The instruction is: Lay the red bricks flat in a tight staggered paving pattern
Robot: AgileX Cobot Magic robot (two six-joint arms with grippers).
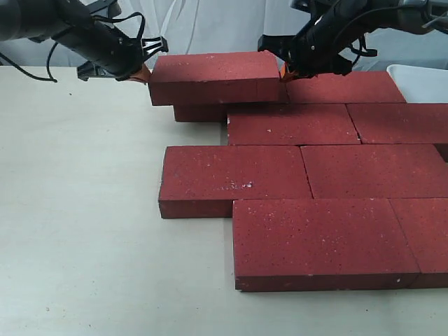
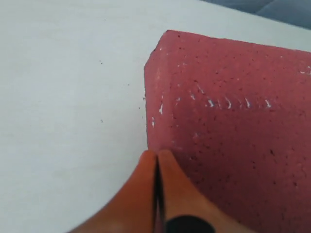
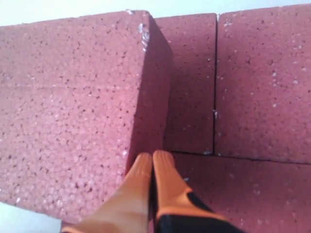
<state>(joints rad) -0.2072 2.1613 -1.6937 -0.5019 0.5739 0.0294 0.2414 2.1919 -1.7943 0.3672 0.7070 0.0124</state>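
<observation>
Stacked brick (image 1: 213,77) clamped endwise
I butt my left hand (image 1: 143,72) and right hand (image 1: 283,70), each pressed together, against its ends at the worktop's (image 1: 77,210) far edge, to lift it.

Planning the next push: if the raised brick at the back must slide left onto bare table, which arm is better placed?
Right. The right gripper, shut, sits at the raised brick's right end, so it could shove leftward. The left gripper, also shut, is at the left end, in that path.
</observation>
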